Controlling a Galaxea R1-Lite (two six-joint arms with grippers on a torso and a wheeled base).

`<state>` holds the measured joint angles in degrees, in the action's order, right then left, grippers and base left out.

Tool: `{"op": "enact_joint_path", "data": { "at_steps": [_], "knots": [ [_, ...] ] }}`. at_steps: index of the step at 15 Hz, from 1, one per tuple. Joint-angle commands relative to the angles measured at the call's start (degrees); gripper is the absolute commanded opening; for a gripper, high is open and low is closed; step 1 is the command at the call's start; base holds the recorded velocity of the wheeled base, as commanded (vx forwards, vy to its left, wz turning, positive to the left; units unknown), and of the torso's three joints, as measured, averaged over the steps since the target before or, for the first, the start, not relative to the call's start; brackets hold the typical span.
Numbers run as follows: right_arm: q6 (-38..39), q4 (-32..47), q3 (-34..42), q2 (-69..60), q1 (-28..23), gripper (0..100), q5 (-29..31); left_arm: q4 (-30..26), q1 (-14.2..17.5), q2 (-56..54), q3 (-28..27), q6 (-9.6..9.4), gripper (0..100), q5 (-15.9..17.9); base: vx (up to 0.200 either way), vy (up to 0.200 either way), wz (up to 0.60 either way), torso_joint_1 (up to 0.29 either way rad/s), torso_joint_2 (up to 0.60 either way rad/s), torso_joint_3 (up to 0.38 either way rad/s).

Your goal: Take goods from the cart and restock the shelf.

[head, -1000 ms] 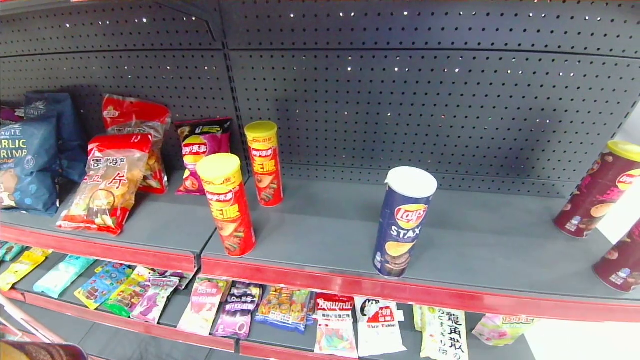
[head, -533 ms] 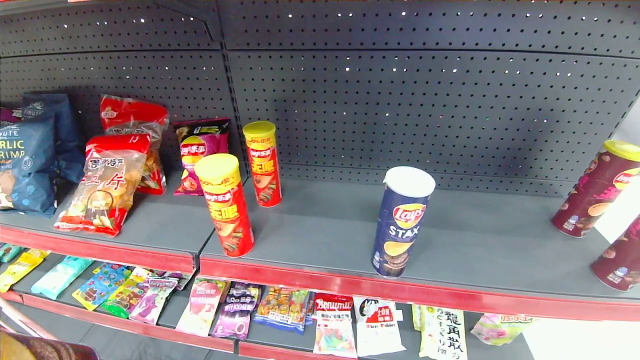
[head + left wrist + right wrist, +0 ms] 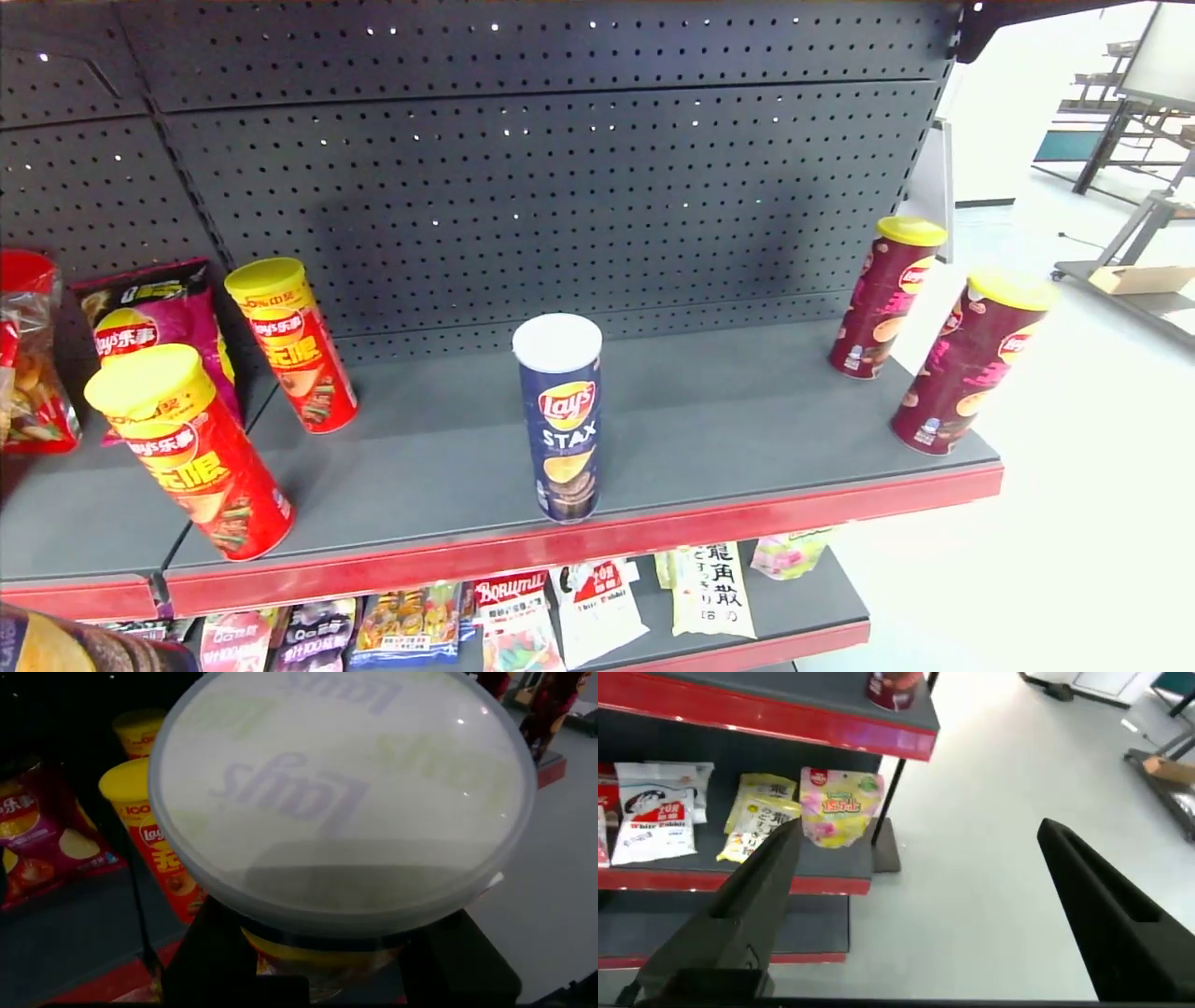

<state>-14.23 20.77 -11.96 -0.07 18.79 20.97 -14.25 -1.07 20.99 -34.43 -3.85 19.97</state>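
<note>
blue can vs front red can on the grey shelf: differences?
Body: the blue can is dark blue, the front red can is red. Lid: the blue can's is white, the red can's yellow. Place: the blue can stands mid-shelf, the red can by the left seam. Both are lidded tubes near the shelf front edge.

The blue can (image 3: 558, 420) bears a round red-and-yellow logo with a white word in capitals under it. The front red can (image 3: 191, 453) and the back red can (image 3: 291, 345) carry the same kind of logo over large yellow characters, and the purple bag (image 3: 154, 322) shows that logo too. The near maroon can (image 3: 971, 362) and the far maroon can (image 3: 885, 297) have a small logo near the lid, the white packet (image 3: 656, 821) has red and black lettering, the yellow packet (image 3: 761, 817) black characters, and faint letters, seemingly mirrored, show through the lid of the clear-lidded can (image 3: 341, 793).
</note>
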Motion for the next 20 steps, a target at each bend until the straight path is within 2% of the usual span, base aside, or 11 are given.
{"op": "enact_joint_path", "data": {
  "at_steps": [1,5,8,10,12,14,17,18,19,20],
  "knots": [
    [3.2,0.0,0.4,0.1,0.0,100,-1.1,0.2,-0.1,1.0,-0.2,-0.01,0,0.0,0.000,0.000,0.00,0.000,0.00,0.000],
    [13.1,-4.0,2.8,0.1,0.0,100,-2.0,0.7,-0.1,6.0,-0.3,-0.01,0,-0.2,0.000,0.000,0.00,0.000,0.00,0.000],
    [13.5,-5.0,3.2,0.1,0.0,100,-3.0,5.0,-0.1,13.6,0.0,-0.01,0,0.9,0.000,0.000,0.00,0.000,0.00,0.000],
    [13.4,-10.1,5.5,0.1,0.0,100,-6.8,7.7,-0.1,17.4,0.0,-0.01,0,2.5,0.000,0.000,0.00,0.000,0.00,0.000],
    [13.1,-16.8,8.7,0.1,0.0,100,-7.3,8.6,-0.1,19.6,-0.1,-0.01,0,3.2,0.000,0.000,0.00,0.000,0.00,0.000],
    [15.2,-17.3,9.0,0.1,1.0,100,-16.2,9.8,-0.2,20.8,0.0,-0.10,0,4.0,0.000,0.000,0.00,0.000,0.00,0.000],
    [13.9,-21.1,12.0,0.1,2.9,100,-22.5,10.7,-0.2,21.4,0.0,-0.19,0,4.1,0.000,0.000,0.00,0.000,0.00,0.000],
    [14.2,-20.7,11.9,1.6,2.7,100,-22.1,10.7,-0.2,21.5,-0.1,-0.19,0,4.1,0.000,0.000,0.00,0.000,0.00,0.000],
    [14.1,-20.7,11.9,3.1,-1.3,100,-21.8,10.9,-0.2,21.5,-0.1,-0.19,0,4.1,0.000,0.000,0.00,0.000,0.00,0.000],
    [14.1,-20.7,11.9,3.3,-2.9,100,-21.4,11.2,-0.2,21.6,-0.1,-0.28,0,4.1,0.000,0.000,0.00,0.000,0.00,0.000]
  ]
}}
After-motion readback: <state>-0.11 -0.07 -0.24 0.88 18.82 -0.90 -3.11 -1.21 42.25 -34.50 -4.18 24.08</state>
